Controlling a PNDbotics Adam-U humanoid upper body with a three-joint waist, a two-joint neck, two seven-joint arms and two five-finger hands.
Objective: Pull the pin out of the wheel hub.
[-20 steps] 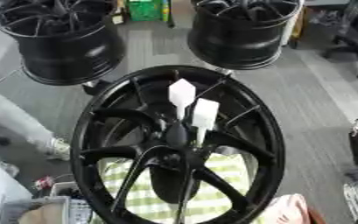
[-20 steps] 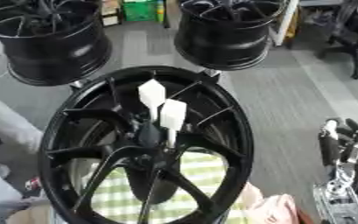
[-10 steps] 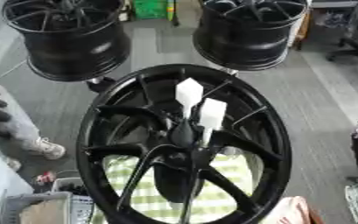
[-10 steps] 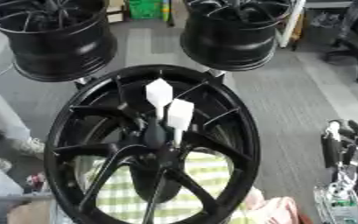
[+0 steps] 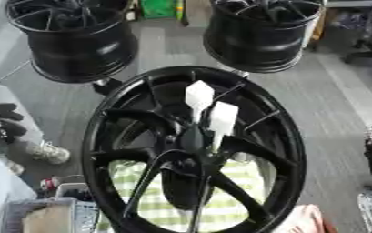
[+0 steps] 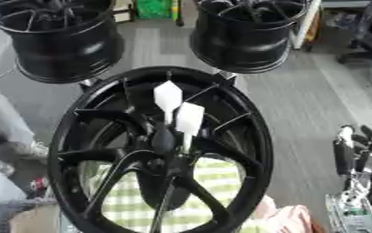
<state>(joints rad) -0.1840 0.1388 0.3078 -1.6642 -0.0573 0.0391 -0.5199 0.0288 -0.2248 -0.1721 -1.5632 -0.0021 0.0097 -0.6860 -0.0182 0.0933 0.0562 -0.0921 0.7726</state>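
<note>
The wheel hub looked glossy black metal; its two pins matt white plastic; beneath, checked cloth.

A large black spoked wheel lies face up, with two white paddle-shaped pins sticking up from its hub. The robot's right hand shows at the right edge, well apart. Two more black wheels stand behind.
</note>
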